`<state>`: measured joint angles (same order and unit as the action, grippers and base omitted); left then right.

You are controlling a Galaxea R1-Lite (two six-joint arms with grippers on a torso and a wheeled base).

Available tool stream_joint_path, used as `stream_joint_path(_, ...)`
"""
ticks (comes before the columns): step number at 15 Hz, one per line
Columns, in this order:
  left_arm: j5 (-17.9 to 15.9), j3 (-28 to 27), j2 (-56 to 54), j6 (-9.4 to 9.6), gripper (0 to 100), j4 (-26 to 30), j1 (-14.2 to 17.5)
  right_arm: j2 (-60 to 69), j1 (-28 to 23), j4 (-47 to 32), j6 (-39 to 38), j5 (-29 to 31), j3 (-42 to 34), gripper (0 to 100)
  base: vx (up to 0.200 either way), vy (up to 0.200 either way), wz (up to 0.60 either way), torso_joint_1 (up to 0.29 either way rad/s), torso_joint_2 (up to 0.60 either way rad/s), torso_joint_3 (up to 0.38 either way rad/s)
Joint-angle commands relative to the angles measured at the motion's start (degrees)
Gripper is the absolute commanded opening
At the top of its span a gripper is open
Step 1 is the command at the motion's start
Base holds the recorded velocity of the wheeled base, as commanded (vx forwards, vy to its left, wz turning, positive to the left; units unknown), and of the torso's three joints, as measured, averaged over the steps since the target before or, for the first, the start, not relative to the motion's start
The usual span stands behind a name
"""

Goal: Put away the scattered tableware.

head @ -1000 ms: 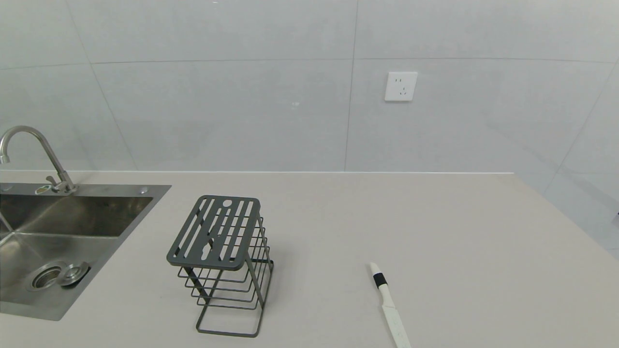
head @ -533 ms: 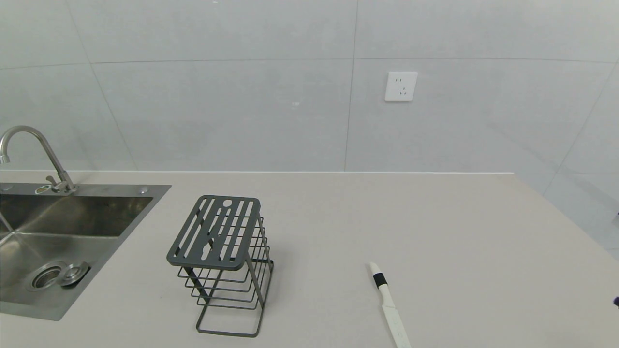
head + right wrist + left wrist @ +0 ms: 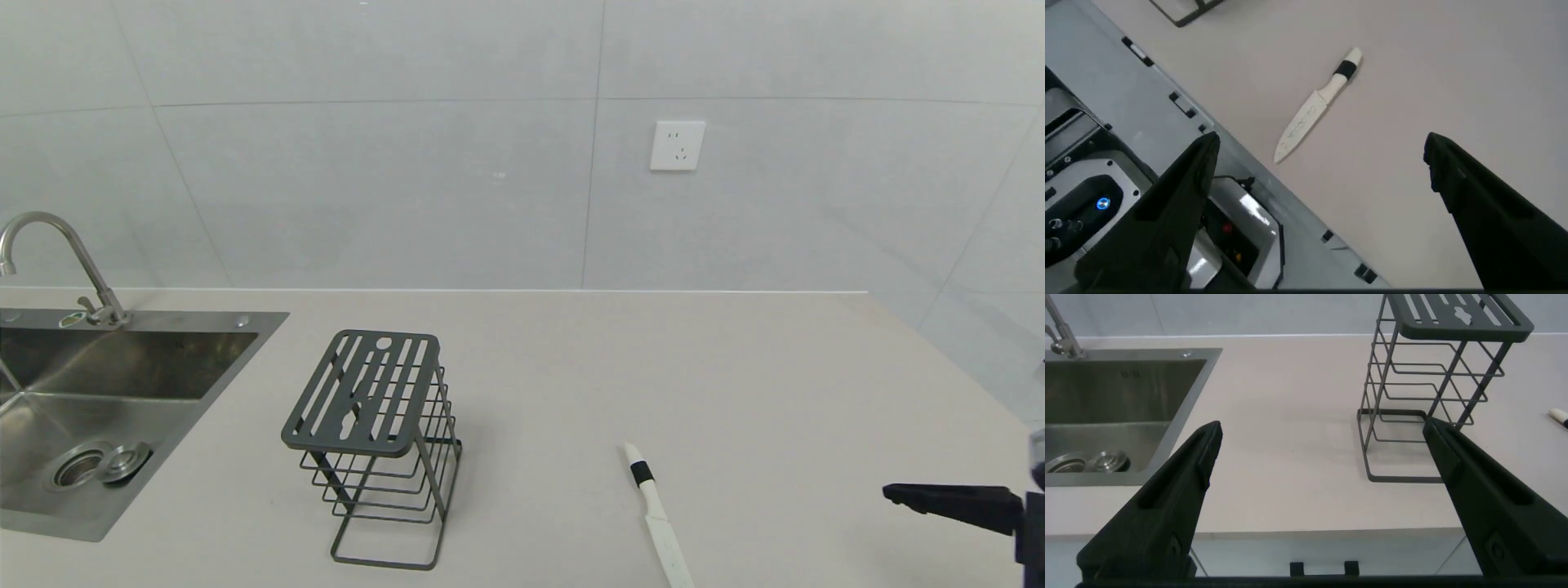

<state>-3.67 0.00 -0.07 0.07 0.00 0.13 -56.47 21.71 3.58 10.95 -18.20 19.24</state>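
While flat, knife (image 3: 656, 518) handle far, blade near.

Pale stone-look counter (image 3: 735, 367) running back to the wall; its far right corner ends short of the frame; steel sink (image 3: 131, 363) let into the counter at the left, basin bare and dry-looking; curved metal tap (image 3: 90, 276) standing at the sink's back rim, spout arching out to the left; round drain (image 3: 77, 469) in the basin floor, a loose metal stopper (image 3: 128, 459) lying just beside it, touching or nearly so; wall (image 3: 367, 180) of large pale grey tiles with thin seams; white socket (image 3: 677, 145) mounted on it, well above the counter, right of centre.
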Motion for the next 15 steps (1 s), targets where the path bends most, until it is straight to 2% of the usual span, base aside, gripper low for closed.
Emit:
stream_joint_path(1,0.0,0.0,0.1,0.01,100,0.0,0.0,-11.3,3.4,-0.3,-0.3,1.7,4.9,100,0.000,0.000,0.00,0.000,0.00,0.000)
stream_joint_path(3,0.0,0.0,0.1,0.01,100,0.0,0.0,-15.6,6.7,-0.2,-6.2,2.1,7.7,100,0.000,0.000,0.00,0.000,0.00,0.000)
stream_joint_path(4,0.0,0.0,0.1,0.01,100,0.0,0.0,-19.2,11.3,0.0,-14.5,5.9,10.4,100,0.000,0.000,0.00,0.000,0.00,0.000)
stream_joint_path(6,0.1,0.0,0.1,0.01,100,0.0,0.0,-23.3,15.3,0.2,-22.0,10.0,13.2,100,0.000,0.000,0.00,0.000,0.00,0.000)
stream_joint_path(8,0.1,0.0,0.1,0.01,100,0.0,0.0,-26.9,17.7,0.2,-25.2,12.0,14.2,100,0.000,0.000,0.00,0.000,0.00,0.000)
stream_joint_path(11,0.1,0.0,0.1,0.01,100,0.0,0.0,-29.2,19.5,0.2,-25.3,14.2,13.9,100,0.000,0.000,0.00,0.000,0.00,0.000)
stream_joint_path(14,0.0,0.0,0.1,0.28,100,0.1,0.0,-39.2,21.7,12.9,-30.0,26.3,14.0,100,0.000,0.000,0.00,0.000,0.00,0.000)
stream_joint_path(15,0.0,0.0,0.1,0.37,100,0.1,0.0,-41.7,22.7,13.0,-31.1,28.9,14.2,100,0.000,0.000,0.00,0.000,0.00,0.000)
